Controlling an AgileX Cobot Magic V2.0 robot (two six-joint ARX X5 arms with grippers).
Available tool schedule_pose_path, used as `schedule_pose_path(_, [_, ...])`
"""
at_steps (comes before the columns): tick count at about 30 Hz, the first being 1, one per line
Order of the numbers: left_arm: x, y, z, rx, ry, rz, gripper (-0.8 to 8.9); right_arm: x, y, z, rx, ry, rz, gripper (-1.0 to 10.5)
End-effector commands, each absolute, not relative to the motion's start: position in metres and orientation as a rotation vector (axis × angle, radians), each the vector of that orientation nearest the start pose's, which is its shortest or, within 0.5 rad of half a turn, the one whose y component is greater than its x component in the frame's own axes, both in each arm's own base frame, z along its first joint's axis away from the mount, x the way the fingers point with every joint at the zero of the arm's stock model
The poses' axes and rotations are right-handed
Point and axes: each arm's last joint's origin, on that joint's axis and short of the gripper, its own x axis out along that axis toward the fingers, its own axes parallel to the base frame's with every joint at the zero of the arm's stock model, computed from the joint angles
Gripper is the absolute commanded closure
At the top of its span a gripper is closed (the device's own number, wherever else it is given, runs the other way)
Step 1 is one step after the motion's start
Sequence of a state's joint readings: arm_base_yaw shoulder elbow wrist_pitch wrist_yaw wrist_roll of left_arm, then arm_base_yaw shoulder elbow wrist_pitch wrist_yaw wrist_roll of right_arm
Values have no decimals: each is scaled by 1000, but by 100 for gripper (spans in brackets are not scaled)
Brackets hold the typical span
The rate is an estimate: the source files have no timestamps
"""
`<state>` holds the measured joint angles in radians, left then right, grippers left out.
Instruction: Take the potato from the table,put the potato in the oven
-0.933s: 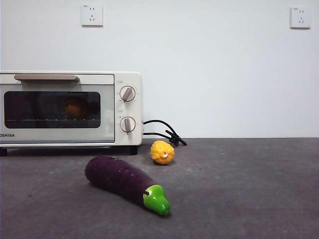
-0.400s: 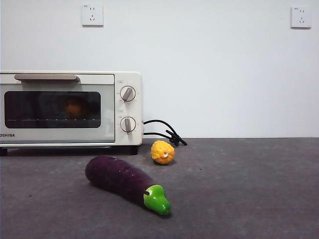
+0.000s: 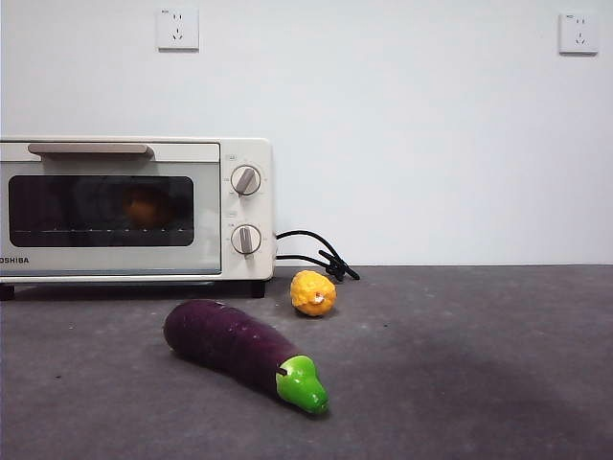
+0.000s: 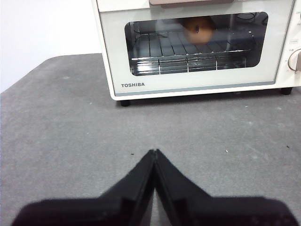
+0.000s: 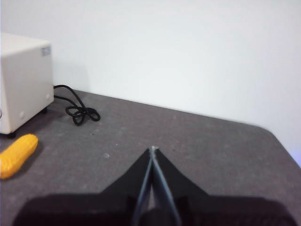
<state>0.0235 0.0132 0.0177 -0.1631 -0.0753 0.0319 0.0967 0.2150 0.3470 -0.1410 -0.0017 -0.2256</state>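
The orange-brown potato [image 3: 146, 206] lies on the wire rack inside the cream-white oven [image 3: 235, 153], dimly visible through the dark glass of the shut door. The left wrist view shows the potato [image 4: 197, 29] behind the glass too. My left gripper [image 4: 154, 151] is shut and empty, above the dark grey table [image 4: 70, 141] a little in front of the oven [image 4: 188, 84]. My right gripper [image 5: 153, 149] is shut and empty over the table [image 5: 211, 141], to the right of the oven [image 5: 23, 80]. Neither arm shows in the front view.
A purple eggplant [image 3: 230, 343] with a green stem lies in front of the oven. A small bumpy yellow fruit [image 3: 313, 293] sits by the oven's right corner, also the yellow fruit [image 5: 16, 153] in the right wrist view. A black cord [image 3: 316, 254] coils behind it.
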Motion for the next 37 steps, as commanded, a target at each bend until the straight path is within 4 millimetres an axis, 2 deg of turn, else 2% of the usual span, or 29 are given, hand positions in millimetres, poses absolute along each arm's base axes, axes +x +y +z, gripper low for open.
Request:
schedule_pose_path(1, [97,5,150,25,166,95,817,92,7,227,-264,-20,87,945])
schedule_pose_path(5, [97,5,150,25,167,95,817,90,3,205,-224,-20,42,945])
schedule_pose_path(10, [97,5,150,25,167,95,817,91,-2,188,-158,3,-11,945])
schedule_pose_path(20, [97,5,149,25,168,95,818,96,-1,154,-116,144,44,945])
schedule_pose_path(33, [97,5,149,25,168,95,817,96,-2,150,-114,181,12,945])
schedule_pose_path(37, [97,5,149,25,168,95,818,96,-3,149,-49,185,-41,945])
